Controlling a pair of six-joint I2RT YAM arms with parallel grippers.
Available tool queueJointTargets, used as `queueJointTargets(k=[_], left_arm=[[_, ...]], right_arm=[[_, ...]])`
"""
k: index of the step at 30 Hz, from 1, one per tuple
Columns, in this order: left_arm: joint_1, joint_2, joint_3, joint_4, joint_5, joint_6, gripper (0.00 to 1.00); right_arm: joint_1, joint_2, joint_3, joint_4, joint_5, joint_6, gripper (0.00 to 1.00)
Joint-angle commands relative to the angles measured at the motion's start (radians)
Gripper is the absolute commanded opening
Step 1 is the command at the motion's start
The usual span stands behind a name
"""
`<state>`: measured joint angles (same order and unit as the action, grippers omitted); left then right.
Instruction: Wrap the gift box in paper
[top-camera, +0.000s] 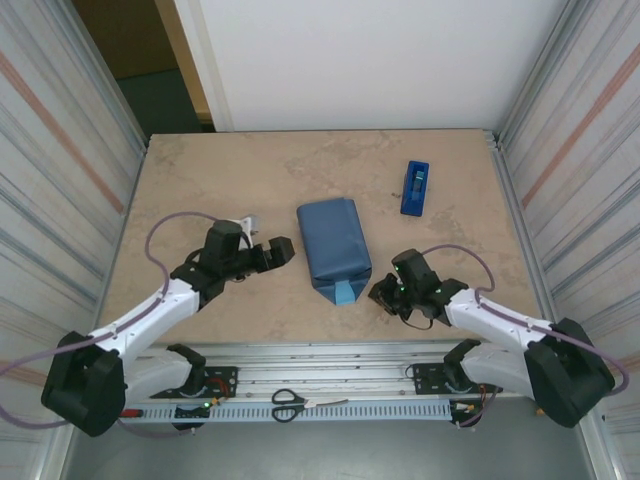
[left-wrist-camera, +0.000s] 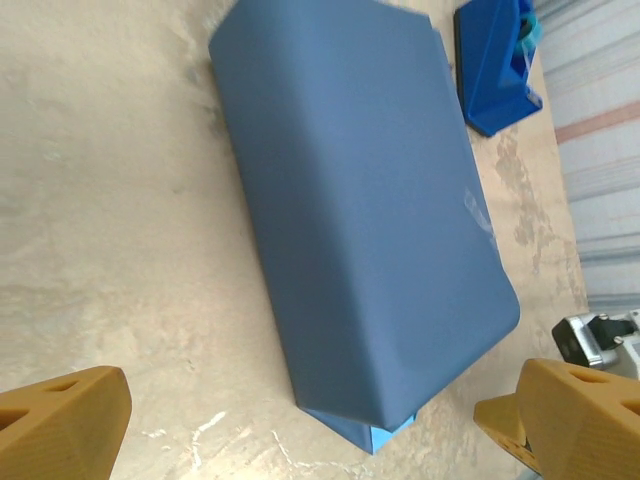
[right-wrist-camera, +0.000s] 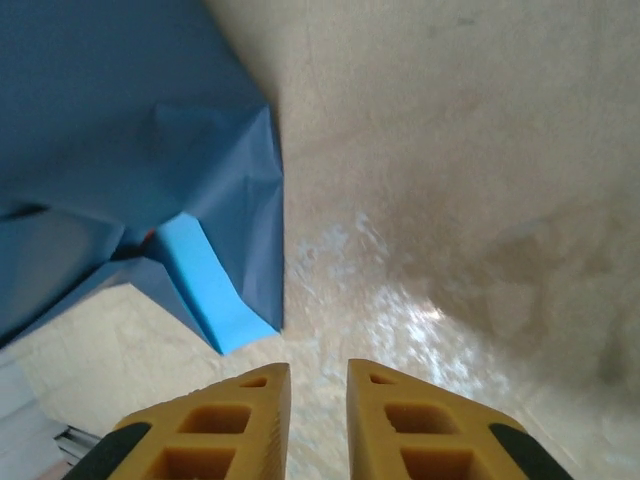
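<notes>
Left hand (top-camera: 268, 246), spread, beside the paper (top-camera: 333, 243), seemingly lying lengthwise near-to-far.

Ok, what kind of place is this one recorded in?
Probably a lab or workshop robot cell, not a home: a bare stone-look table flanked by striped cloth curtains, with a metal mounting rail along its near edge.

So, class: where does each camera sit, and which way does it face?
Top: above, behind the arms, looking down on the table; left hand, right hand show.
Left wrist: on that arm, facing the paper; its fingers wide apart.
Right wrist: low, facing the paper's folded end; fingers close together.
Shared: paper in all; tape dispenser in top and left wrist.
</notes>
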<state>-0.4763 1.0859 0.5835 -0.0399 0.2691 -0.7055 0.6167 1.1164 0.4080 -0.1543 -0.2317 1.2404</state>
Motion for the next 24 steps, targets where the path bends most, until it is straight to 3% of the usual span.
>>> queueJointTargets(k=[1, 8, 24], left_arm=[[0.024, -0.047, -0.019, 0.022, 0.03, 0.048, 0.99], [0.041, -0.034, -0.03, 0.035, 0.062, 0.039, 0.99], [0.05, -0.027, -0.041, 0.04, 0.071, 0.026, 0.99]], right_arm=[[0.013, 0.073, 0.017, 0.146, -0.011, 0.082, 0.19], [0.05, 0.217, 0.078, 0.147, -0.001, 0.1, 0.2], [0.064, 0.289, 0.092, 0.193, -0.009, 0.102, 0.17]])
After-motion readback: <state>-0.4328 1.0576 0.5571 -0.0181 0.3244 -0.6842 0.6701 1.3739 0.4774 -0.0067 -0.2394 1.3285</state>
